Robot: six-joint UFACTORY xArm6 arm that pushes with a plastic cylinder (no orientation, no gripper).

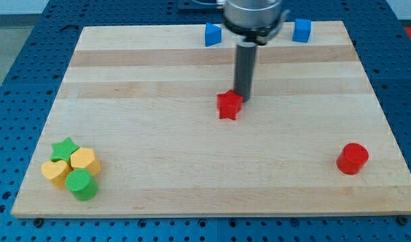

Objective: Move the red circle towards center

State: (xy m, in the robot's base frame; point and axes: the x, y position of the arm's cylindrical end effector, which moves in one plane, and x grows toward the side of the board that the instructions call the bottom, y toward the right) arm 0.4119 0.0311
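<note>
The red circle (352, 158) is a short red cylinder near the board's lower right. My tip (243, 99) is far from it, near the board's middle, at the upper right edge of a red star block (229, 105), touching or nearly touching it. The dark rod rises from the tip to the arm's head at the view's top.
A blue block (213, 35) and a second blue block (301, 30) sit at the board's top edge. At the lower left a green star (65, 148), a yellow heart (56, 172), a yellow hexagon (85, 161) and a green cylinder (81, 184) cluster together.
</note>
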